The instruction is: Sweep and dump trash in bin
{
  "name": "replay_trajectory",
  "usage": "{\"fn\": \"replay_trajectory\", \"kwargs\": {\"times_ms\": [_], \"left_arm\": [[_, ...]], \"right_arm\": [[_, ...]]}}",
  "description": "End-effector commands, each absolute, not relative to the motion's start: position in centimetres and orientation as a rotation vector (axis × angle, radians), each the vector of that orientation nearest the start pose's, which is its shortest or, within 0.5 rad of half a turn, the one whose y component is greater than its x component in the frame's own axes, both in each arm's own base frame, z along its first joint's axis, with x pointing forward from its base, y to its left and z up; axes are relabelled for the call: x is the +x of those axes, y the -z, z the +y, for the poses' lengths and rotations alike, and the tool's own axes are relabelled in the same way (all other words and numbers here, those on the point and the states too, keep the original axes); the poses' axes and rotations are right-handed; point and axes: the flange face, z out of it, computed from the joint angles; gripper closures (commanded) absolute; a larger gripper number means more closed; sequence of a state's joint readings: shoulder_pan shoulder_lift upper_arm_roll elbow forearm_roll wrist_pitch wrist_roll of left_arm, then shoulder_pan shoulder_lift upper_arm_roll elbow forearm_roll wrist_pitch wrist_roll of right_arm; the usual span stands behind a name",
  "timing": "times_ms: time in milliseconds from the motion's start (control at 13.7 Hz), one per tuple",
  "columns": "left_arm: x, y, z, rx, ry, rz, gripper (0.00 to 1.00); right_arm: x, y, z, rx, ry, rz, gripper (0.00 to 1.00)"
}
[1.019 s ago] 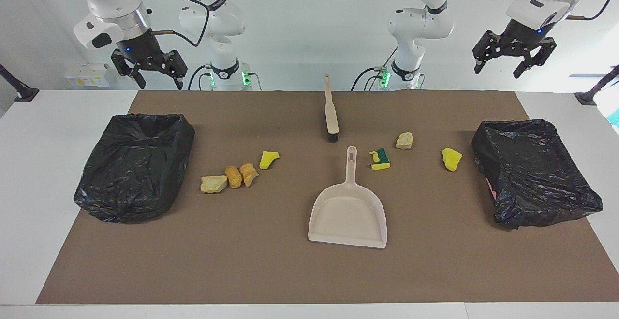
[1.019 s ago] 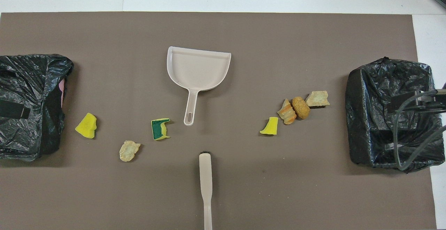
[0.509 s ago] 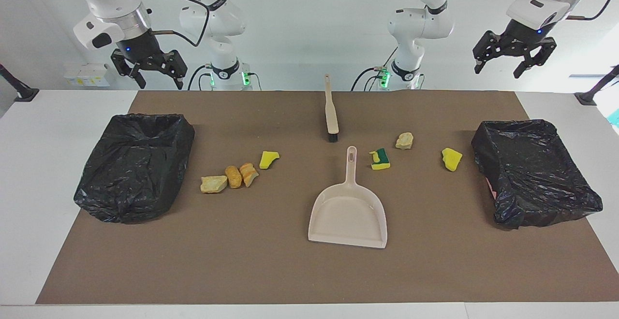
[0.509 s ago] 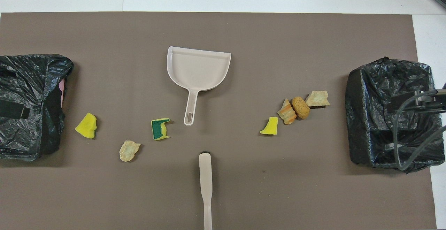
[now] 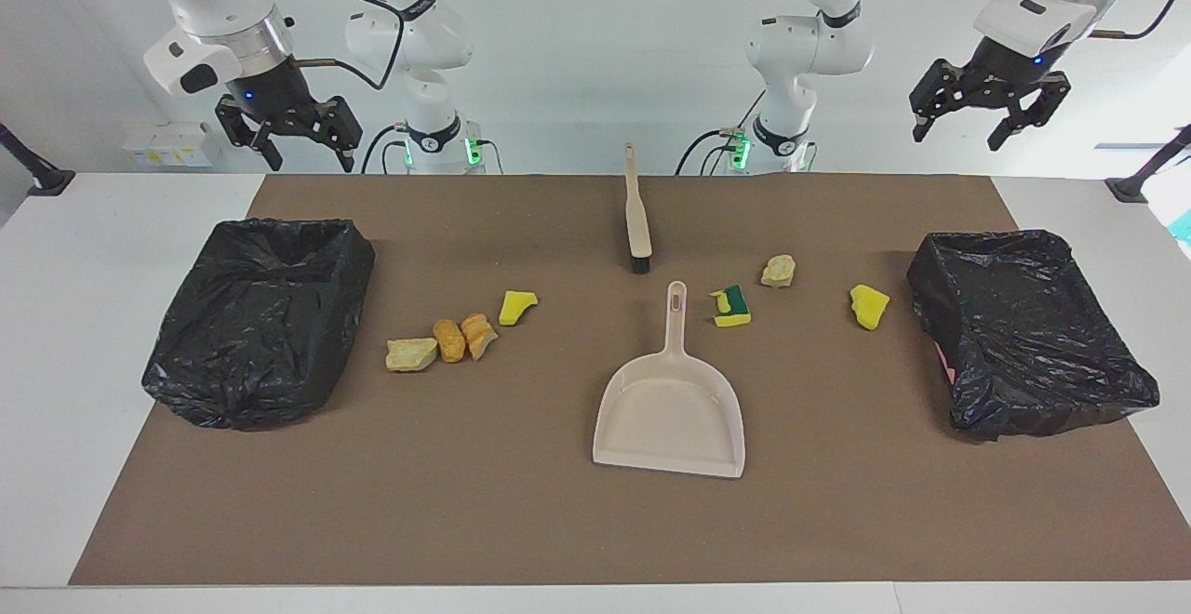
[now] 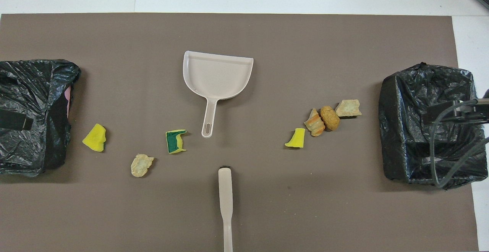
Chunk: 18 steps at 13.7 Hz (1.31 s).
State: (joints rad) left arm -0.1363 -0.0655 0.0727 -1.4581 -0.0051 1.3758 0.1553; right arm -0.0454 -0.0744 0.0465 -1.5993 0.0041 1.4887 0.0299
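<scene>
A brown mat (image 5: 521,521) covers most of the white worktop (image 5: 56,335), and the beige plastic dustpan (image 5: 670,414) lies flat near its middle, handle toward the robots, with a broad bare stretch of mat between its wide mouth and the mat's edge farthest from the robots. Just nearer the robots than the dustpan's handle lies the brush (image 5: 637,214), a slim beige handle with a dark bristle tip, in line with the handle but not touching it.

The trash (image 5: 450,339) lies in two loose groups either side of the dustpan. Toward the right arm's end: three tan, crusty bread-like chunks touching in a row and a yellow sponge wedge (image 5: 516,306) just beside them. Toward the left arm's end: a green-backed sponge (image 5: 732,306) close to the dustpan handle, a pale chunk (image 5: 778,271) and another yellow sponge piece (image 5: 868,305), all apart.

Two bins lined with crinkled, glossy black bags (image 5: 260,316) (image 5: 1028,340) sit at the mat's two ends.

The right gripper (image 5: 307,153) and left gripper (image 5: 958,130) hang high above the two bins, fingers apart, holding nothing.
</scene>
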Motion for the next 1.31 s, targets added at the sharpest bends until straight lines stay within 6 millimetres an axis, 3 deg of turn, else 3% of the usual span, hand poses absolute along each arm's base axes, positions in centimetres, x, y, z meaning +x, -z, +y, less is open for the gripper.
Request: {"fn": "replay_trajectory", "kwargs": {"times_ms": [0,1237], "left_arm": [[50.75,-69.93,-2.79,-3.122,-0.029,0.33,0.0],[50.75,-69.93,-2.79,-3.122,-0.029,0.33,0.0]], "right_arm": [[51.28,-64.53,0.34,-3.129,-0.055,-0.025,0.0],[50.91,-64.19,0.62,-3.128,-0.082,-0.025,0.0]]}}
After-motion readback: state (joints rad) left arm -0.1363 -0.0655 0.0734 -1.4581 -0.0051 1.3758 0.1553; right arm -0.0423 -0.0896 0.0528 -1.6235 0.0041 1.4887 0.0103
